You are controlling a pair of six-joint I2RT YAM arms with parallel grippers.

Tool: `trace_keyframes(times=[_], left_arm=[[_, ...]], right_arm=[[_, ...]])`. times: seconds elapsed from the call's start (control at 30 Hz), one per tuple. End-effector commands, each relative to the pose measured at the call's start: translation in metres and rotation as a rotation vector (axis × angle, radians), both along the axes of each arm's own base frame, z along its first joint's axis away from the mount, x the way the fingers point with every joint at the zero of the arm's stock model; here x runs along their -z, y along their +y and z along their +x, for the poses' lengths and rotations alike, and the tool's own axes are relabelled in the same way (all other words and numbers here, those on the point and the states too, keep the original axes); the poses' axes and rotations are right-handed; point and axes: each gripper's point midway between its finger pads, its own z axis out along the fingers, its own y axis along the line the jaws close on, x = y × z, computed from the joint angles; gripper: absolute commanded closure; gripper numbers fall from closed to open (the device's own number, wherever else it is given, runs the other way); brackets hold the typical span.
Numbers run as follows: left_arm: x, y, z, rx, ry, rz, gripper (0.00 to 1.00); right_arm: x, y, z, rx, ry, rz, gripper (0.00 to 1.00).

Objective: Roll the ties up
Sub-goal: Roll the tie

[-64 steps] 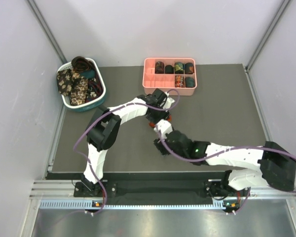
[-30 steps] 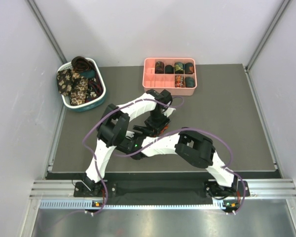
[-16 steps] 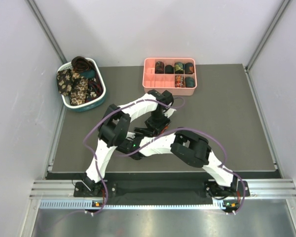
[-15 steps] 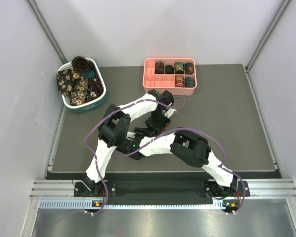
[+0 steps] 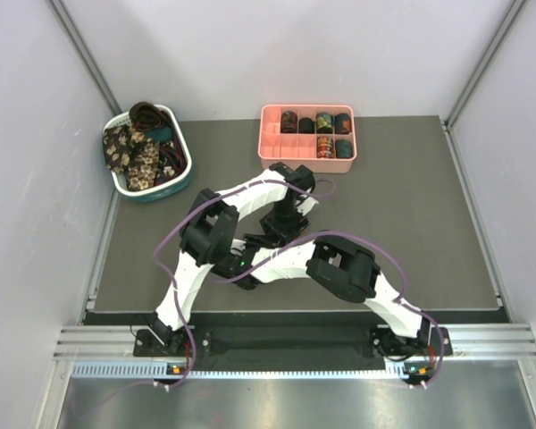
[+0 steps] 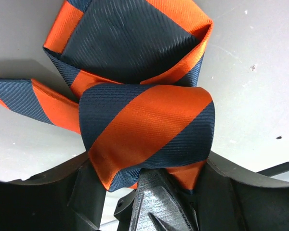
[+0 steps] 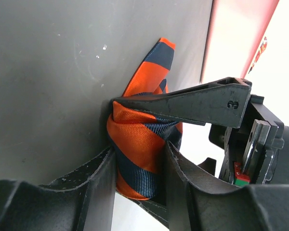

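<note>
The orange-and-navy striped tie [image 6: 144, 125] is wound into a small coil on the grey table, with its loose end [image 6: 130, 38] lying flat beyond it. In the left wrist view my left gripper [image 6: 149, 161] has a finger against each side of the coil. My right gripper [image 7: 139, 151] comes in from the other side and is shut on the same coil [image 7: 139, 139], just under a left finger [image 7: 192, 103]. From above, both grippers meet mid-table, left [image 5: 281, 231] and right [image 5: 261, 246], and they hide the tie.
A pink compartment tray [image 5: 266, 134] at the back centre holds several rolled ties [image 5: 324, 122]; its wall shows in the right wrist view [image 7: 236, 33]. A white-and-teal basket [image 5: 152, 192] at the back left holds loose ties [image 5: 134, 152].
The right arm swung round and down beside the left arm's gripper. Over the last second its jaws closed in on the coil, while the left jaws eased slightly wider.
</note>
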Motion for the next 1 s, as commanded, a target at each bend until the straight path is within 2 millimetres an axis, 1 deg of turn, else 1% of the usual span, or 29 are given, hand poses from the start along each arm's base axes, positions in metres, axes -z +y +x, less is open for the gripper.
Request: trace_keyframes(times=[0.0, 0.2, 0.3, 0.33, 0.37, 0.4, 0.43, 0.47, 0.5, 0.57, 0.6, 0.63, 0.73, 0.8, 0.9, 0.97], left_arm=[[0.006, 0.032, -0.031, 0.029, 0.153, 0.152, 0.33], [0.004, 0.008, -0.001, 0.031, 0.026, 0.043, 0.29], [0.0, -0.004, 0.01, 0.026, -0.037, -0.017, 0.22], [-0.002, -0.008, 0.013, 0.025, -0.056, -0.04, 0.17], [-0.008, -0.013, 0.017, 0.027, -0.082, -0.067, 0.11], [-0.009, -0.014, 0.019, 0.025, -0.095, -0.08, 0.05], [-0.012, -0.022, 0.028, 0.024, -0.141, -0.115, 0.01], [-0.019, -0.025, 0.034, 0.023, -0.174, -0.14, 0.01], [-0.019, -0.027, 0.036, 0.027, -0.194, -0.151, 0.01], [-0.026, -0.035, 0.047, 0.014, -0.251, -0.196, 0.01], [-0.027, -0.036, 0.047, 0.013, -0.258, -0.207, 0.01], [-0.029, -0.042, 0.053, 0.012, -0.282, -0.238, 0.01], [-0.024, -0.044, 0.059, 0.0, -0.3, -0.242, 0.02], [-0.017, -0.042, 0.06, -0.007, -0.291, -0.236, 0.04], [-0.004, -0.041, 0.056, -0.005, -0.259, -0.223, 0.12], [0.005, -0.037, 0.05, -0.006, -0.225, -0.216, 0.28]], right_arm=[[0.044, -0.032, 0.004, 0.065, 0.133, -0.032, 0.76], [0.041, -0.025, 0.002, 0.051, 0.138, -0.017, 0.76], [0.041, -0.024, 0.002, 0.047, 0.14, -0.014, 0.76], [0.04, -0.024, 0.002, 0.045, 0.137, -0.013, 0.76], [0.04, -0.023, 0.002, 0.044, 0.139, -0.013, 0.76], [0.04, -0.023, 0.002, 0.044, 0.139, -0.013, 0.76], [0.04, -0.023, 0.001, 0.042, 0.139, -0.013, 0.76], [0.04, -0.023, 0.001, 0.041, 0.141, -0.015, 0.76], [0.04, -0.022, 0.001, 0.041, 0.14, -0.012, 0.76], [0.04, -0.023, 0.001, 0.04, 0.14, -0.013, 0.76], [0.04, -0.023, 0.001, 0.039, 0.143, -0.012, 0.76], [0.039, -0.022, 0.0, 0.036, 0.142, -0.006, 0.75], [0.037, -0.02, 0.001, 0.036, 0.143, 0.003, 0.75], [0.037, -0.02, 0.001, 0.035, 0.143, 0.003, 0.75], [0.036, -0.02, 0.002, 0.033, 0.142, 0.005, 0.75], [0.035, -0.02, 0.002, 0.031, 0.142, 0.004, 0.75]])
